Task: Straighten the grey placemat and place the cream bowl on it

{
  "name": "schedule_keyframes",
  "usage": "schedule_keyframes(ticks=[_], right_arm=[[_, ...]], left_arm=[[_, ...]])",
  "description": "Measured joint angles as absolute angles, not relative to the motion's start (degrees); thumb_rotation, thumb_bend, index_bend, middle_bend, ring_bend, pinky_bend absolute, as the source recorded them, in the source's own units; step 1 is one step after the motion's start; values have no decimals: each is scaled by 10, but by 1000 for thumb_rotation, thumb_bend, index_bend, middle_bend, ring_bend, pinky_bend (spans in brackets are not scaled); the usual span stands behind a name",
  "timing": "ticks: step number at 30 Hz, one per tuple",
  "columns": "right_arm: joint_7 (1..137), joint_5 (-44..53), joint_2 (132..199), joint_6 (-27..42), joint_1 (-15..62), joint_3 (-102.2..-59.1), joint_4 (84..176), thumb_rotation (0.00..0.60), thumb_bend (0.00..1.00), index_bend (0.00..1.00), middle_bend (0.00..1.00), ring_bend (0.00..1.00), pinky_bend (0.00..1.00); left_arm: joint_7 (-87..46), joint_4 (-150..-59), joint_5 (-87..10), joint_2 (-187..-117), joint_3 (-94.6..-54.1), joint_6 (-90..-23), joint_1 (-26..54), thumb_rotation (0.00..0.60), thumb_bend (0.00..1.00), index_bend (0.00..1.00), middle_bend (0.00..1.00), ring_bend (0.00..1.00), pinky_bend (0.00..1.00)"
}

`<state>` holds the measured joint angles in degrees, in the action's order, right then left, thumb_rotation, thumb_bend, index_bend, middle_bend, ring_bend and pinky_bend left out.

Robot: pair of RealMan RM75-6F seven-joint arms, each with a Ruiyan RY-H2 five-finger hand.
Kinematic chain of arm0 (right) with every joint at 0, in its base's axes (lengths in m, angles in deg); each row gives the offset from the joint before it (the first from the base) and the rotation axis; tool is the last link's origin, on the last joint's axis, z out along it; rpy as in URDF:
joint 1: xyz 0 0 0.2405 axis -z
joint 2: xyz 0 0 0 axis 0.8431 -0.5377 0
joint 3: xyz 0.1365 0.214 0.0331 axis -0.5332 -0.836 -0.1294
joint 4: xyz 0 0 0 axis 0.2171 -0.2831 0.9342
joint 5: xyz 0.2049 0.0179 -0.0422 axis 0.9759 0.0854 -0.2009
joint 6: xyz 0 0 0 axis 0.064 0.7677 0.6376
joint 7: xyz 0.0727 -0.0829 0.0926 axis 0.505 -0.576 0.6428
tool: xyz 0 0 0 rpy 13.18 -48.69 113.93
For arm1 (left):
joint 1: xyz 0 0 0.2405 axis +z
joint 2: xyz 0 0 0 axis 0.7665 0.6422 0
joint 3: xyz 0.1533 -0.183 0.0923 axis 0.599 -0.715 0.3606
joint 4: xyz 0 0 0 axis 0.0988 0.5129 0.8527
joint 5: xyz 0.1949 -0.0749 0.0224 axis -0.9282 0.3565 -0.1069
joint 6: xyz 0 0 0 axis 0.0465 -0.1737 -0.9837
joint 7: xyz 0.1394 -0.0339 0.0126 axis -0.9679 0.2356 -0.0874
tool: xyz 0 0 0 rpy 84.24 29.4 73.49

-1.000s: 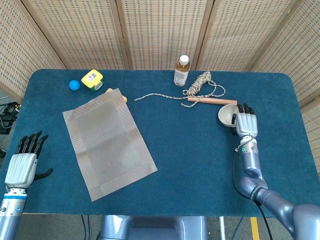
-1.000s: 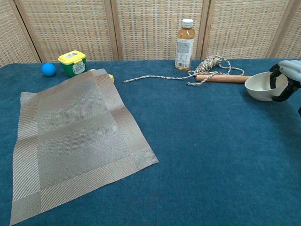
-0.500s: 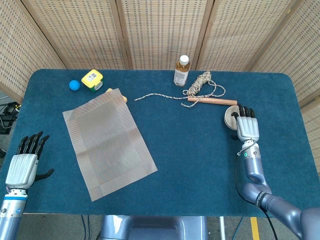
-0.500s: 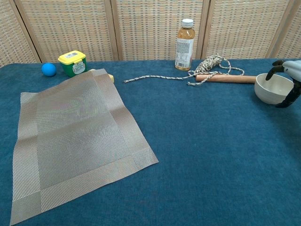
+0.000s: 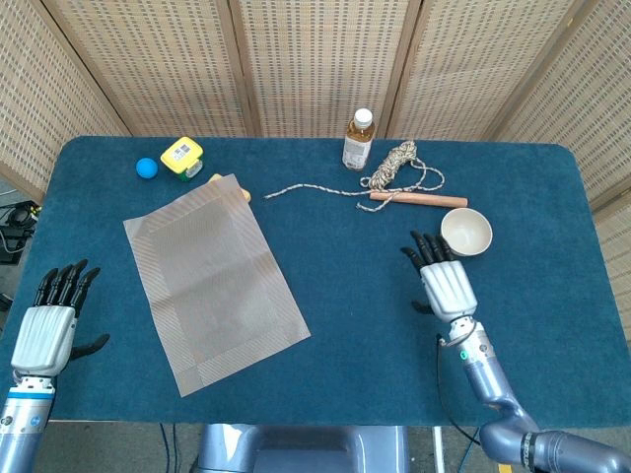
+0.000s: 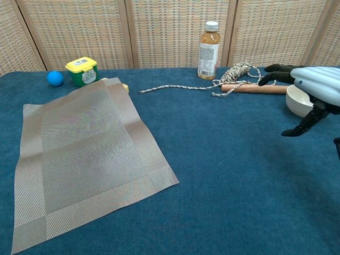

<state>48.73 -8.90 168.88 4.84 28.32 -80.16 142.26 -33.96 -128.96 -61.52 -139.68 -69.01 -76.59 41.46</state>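
Grey placemat lying flat on the blue table, skewed, long edges running diagonally, far corner up near the yellow-lidded green tub. Same mat in the chest view, spread wide over the left half of the cloth. Cream bowl sitting upright on the table over on the right, well apart from the mat, just this side of the wooden stick. Right hand low over the cloth just beside the bowl, on its near-left side, fingers spread and pointing away from the robot, holding nothing; not touching the bowl in the head view. From the chest camera, that hand partly in front of the bowl (only a slice of rim and wall showing), dark fingertips splayed. Left hand down at the near left corner, just inside the table edge, fingers straight and apart, empty too, well clear of the mat. Along the back: blue ball next to the tub, a bit of something yellow peeking out at the mat's far corner, bottle standing upright, coil of rope bundled around the stick with one strand trailing off left.
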Motion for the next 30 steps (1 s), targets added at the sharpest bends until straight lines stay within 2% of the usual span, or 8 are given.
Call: schedule_keyframes(ticks=[11,23,30], right_arm=[[449,-119,1771,62,252,-783,1454,600,91,172,0,0,29],[454,-107,1876,91,218,-792,1384,600,90,140,0,0,29],[467,-94,1907,101,210,-796,1345,600,90,48,0,0,20]], left_arm=[[-324,-1284,-613,-1393,-691,-763,415,600,90,84,0,0,0],[-304,-1271,-598,-1392,-697,-748,411,600,91,81,0,0,0],[-301,-1269,-590,-1392,-699,-740,408,600,91,80,0,0,0]])
